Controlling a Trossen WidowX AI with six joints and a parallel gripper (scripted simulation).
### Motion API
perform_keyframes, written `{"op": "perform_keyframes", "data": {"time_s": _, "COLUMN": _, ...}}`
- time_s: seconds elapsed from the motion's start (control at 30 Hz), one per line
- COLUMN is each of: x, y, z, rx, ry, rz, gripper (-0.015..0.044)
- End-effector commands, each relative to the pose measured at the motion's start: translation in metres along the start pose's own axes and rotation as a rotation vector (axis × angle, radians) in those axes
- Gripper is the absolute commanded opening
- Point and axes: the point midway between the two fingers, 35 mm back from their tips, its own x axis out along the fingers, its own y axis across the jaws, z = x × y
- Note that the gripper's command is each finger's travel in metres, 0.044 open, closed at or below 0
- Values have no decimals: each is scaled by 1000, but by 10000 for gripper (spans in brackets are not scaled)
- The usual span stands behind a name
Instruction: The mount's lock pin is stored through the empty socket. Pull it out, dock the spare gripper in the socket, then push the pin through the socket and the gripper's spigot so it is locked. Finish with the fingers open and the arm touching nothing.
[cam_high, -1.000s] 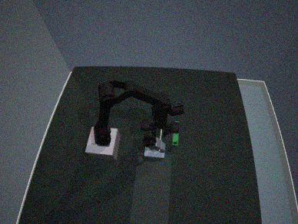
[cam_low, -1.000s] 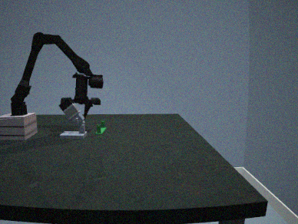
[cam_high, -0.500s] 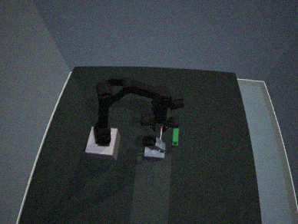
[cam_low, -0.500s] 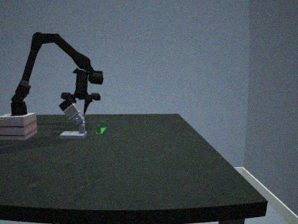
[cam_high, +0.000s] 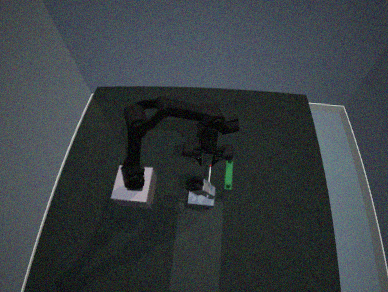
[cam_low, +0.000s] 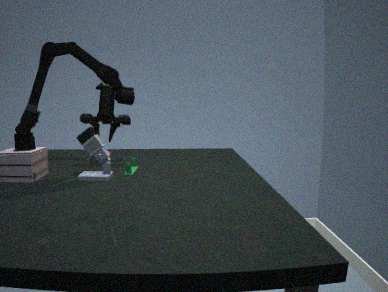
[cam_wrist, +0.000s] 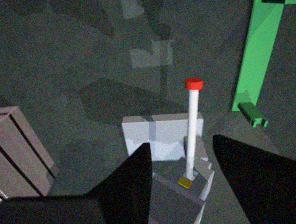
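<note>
The white lock pin (cam_high: 210, 174) (cam_wrist: 192, 125) (cam_low: 110, 153) with a red head stands out of the mount, its lower end in or behind the upper part. The mount's pale base (cam_high: 200, 202) (cam_low: 92, 176) (cam_wrist: 154, 137) lies on the table. A tilted grey block (cam_low: 93, 145) (cam_wrist: 172, 197) (cam_high: 194, 184) with a black end, seemingly the spare gripper, sits at the mount's upper part; its spigot and how deep it sits are hidden. My gripper (cam_high: 207, 164) (cam_low: 104, 137) (cam_wrist: 181, 145) is open and holds nothing. It hangs above the mount, clear of the pin as far as I can see.
A green holder (cam_high: 228, 175) (cam_low: 132, 170) (cam_wrist: 255, 60) with small upright notched posts lies beside the mount. The arm's pale box-shaped pedestal (cam_high: 131, 194) (cam_low: 39, 162) (cam_wrist: 22, 150) is on the mount's other side.
</note>
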Motion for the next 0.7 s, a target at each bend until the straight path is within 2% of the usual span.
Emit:
{"op": "perform_keyframes", "data": {"time_s": 0.0, "x": -9, "y": 0, "z": 4, "rx": 1, "ry": -2, "rz": -1, "gripper": 200}}
{"op": "perform_keyframes", "data": {"time_s": 0.13, "x": -17, "y": 1, "z": 7, "rx": -3, "ry": 1, "rz": 1, "gripper": 200}}
{"op": "perform_keyframes", "data": {"time_s": 0.43, "x": -9, "y": 1, "z": 4, "rx": -5, "ry": 4, "rz": 3, "gripper": 436}}
{"op": "perform_keyframes", "data": {"time_s": 0.67, "x": -9, "y": 1, "z": 4, "rx": -5, "ry": 4, "rz": 3, "gripper": 440}}
